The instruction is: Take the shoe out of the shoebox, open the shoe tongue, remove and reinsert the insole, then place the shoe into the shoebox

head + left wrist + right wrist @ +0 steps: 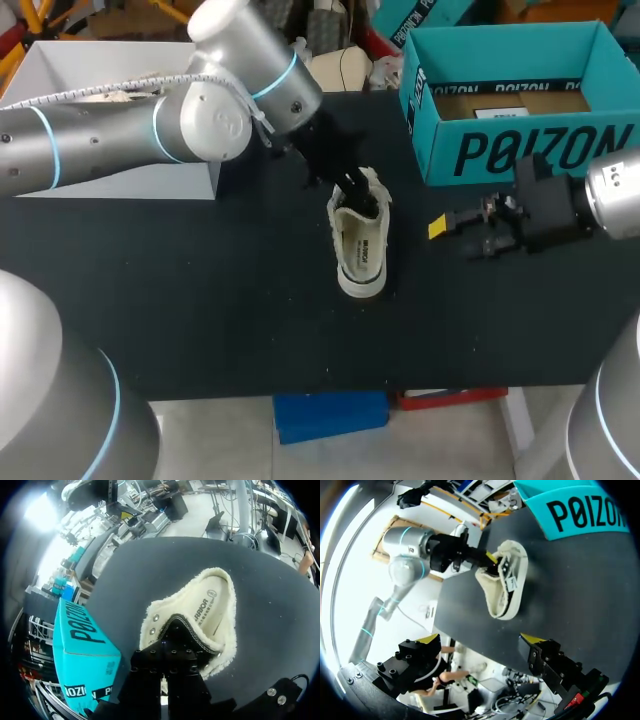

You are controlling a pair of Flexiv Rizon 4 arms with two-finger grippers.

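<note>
The cream shoe stands out of its box on the black table, roughly at the middle of it, with its fleecy collar spread wide and the pale insole showing inside. Its heel end points toward the table's near edge. The left arm comes in from the left side and reaches past the middle, and the left gripper sits at the far end of the shoe's opening. Its 2 fingers stand close together there, pinching the dark tongue from both sides; their tips are mostly buried in the shoe (only 1 yellow tip shows, from the right wrist view). The teal shoebox stands open at the far right of the table, well apart from the shoe, and only a flat brown lining shows inside it. The right gripper hangs well above the table to the right of the shoe, in front of the shoebox and short of both. Its 2 yellow-tipped fingers are spread wide with only bare table between them, so it holds nothing. A white box stands at the far left of the table, partly hidden behind the left arm.
</note>
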